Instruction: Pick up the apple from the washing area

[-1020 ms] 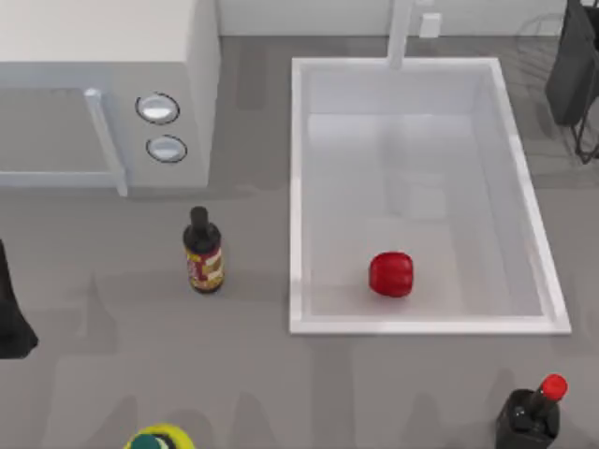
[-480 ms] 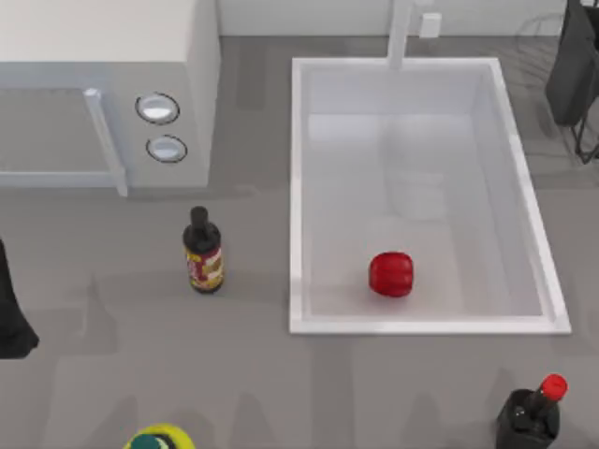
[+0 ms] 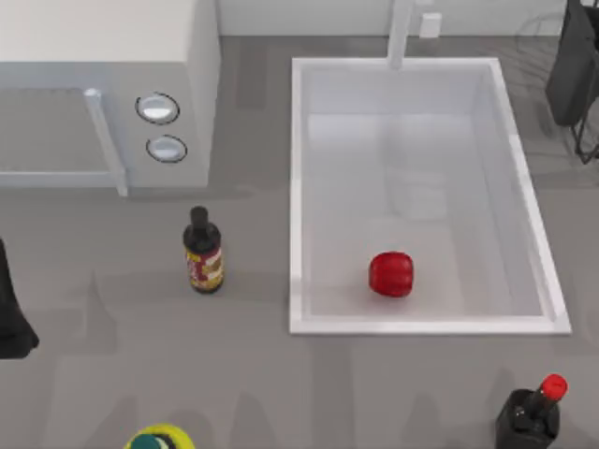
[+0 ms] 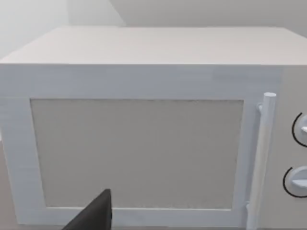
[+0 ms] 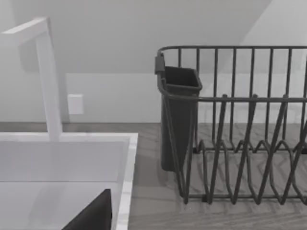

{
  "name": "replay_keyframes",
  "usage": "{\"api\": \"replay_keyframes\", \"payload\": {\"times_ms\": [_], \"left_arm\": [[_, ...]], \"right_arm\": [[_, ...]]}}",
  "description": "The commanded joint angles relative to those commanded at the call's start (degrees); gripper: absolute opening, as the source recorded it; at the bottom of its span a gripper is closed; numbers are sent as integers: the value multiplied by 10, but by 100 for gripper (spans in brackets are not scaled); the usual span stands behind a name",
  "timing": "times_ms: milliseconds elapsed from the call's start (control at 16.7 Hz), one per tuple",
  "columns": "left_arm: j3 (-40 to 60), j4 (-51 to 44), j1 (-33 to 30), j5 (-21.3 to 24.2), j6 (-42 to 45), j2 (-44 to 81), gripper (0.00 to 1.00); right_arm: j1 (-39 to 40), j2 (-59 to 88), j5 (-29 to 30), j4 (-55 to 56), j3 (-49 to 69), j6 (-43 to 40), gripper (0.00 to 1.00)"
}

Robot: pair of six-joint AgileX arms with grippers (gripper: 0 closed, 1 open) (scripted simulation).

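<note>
Apple (image 3: 390, 274) in sink (image 3: 298, 187), well apart from right pincer (image 3: 573, 65)

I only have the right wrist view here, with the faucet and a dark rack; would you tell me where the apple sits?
Observer: The apple lies inside the washing area, near the rim farthest from the faucet.
Operator: Thank you. Is anything holding it?
Observer: No, it rests alone; the right gripper is by the table's right edge, beside the faucet end.
Operator: And the other arm?
Observer: The left gripper is parked at the table's left edge, facing the microwave.
</note>
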Motion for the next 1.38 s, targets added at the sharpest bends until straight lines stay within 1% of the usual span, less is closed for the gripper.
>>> {"api": "replay_keyframes", "payload": {"times_ms": [300, 420, 600, 900, 1380], "left_arm": [[0, 0, 0, 0, 0, 0, 100], [0, 0, 0, 0, 0, 0, 100], [0, 0, 0, 0, 0, 0, 100], [0, 0, 0, 0, 0, 0, 100], [0, 0, 0, 0, 0, 0, 100]], "right_arm": [[1, 6, 0, -3, 5, 1, 100], [7, 35, 1, -16, 32, 5, 100], [23, 121, 3, -56, 107, 18, 100], [69, 349, 6, -167, 300, 60, 100], [172, 810, 7, -402, 680, 166, 100]]}}
